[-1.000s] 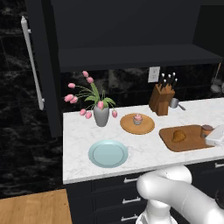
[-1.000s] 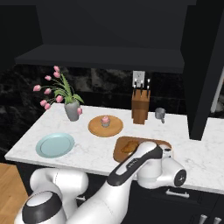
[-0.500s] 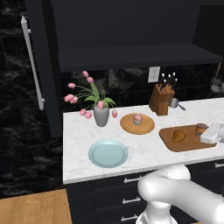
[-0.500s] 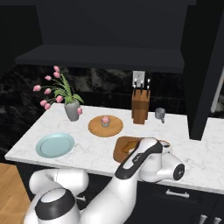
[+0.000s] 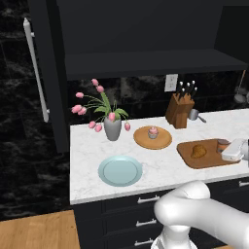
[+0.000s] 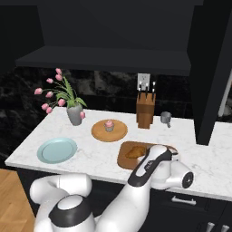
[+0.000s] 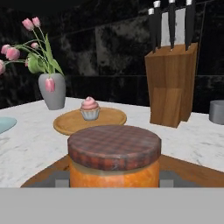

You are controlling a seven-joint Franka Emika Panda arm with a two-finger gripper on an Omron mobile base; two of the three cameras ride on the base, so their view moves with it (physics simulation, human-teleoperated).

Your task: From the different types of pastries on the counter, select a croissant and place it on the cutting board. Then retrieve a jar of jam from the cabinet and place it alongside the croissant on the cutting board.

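The jar of jam, orange with a dark checked lid, stands low over the brown cutting board between my fingertips. My gripper is shut on it. From the left base the jar sits at the board's right end with the white hand beside it. The golden croissant lies on the board left of the jar. In the right base view my arm covers most of the board, and the croissant shows beside it. The pink cupcake stands apart.
The cupcake rests on a round light-wood tray. A knife block and a grey cup stand behind the board. A blue plate and the tulip vase are further left. The dark cabinet's door handle hangs at the left.
My hand with the jar has shifted a little left toward the croissant and dropped slightly onto the board. Nothing else has moved.
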